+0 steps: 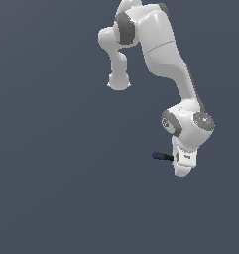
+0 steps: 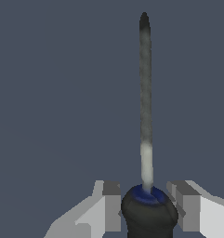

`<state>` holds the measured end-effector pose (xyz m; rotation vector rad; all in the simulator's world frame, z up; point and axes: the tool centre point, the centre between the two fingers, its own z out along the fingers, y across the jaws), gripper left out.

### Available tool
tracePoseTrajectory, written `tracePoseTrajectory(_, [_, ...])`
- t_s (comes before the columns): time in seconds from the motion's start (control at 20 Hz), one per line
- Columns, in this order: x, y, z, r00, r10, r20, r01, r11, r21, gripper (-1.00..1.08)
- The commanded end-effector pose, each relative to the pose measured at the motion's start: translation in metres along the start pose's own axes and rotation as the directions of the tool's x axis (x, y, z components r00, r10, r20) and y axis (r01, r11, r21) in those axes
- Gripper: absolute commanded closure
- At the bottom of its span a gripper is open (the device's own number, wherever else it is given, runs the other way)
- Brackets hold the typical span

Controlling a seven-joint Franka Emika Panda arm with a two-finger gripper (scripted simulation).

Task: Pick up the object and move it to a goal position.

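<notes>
While the white arm reaches down from the top of the exterior view, its gripper hangs low at the exterior view's right, over a plain dark grey-blue ground; no counter edge can be made out. Rod: small and dark, sticking out sideways from the gripper toward the exterior view's left, roughly level; the outer end shows blue, the stretch next to the gripper shows black; the other end is hidden behind the gripper body in this view.

Wrist view: two fingers, grey pads on white bodies, stand one on each side of the rod's thick dark base; the base is rounded and black with a blue ring at its top; from that a thin shaft runs away from the camera, pale near the base, grey along its length, dark at the narrow tip. Pads sit right beside the base on both sides and look to be touching it; fingers read as closed on the rod, gripping it at the thick end. Rod is in the grasp and appears off the ground, though no shadow shows beneath it to confirm height. Nothing else in either view.
</notes>
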<state>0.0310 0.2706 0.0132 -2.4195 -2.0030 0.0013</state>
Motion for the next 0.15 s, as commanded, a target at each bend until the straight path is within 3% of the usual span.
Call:
tracePoseTrajectory(0.0, [0.0026, 0.0016, -0.0005, 1.0, 0.0, 0.0, 0.0, 1.0, -0.001, 1.08])
tracePoseTrajectory(0.1, [0.0029, 0.0018, -0.0005, 1.0, 0.0, 0.0, 0.0, 1.0, -0.001, 1.08])
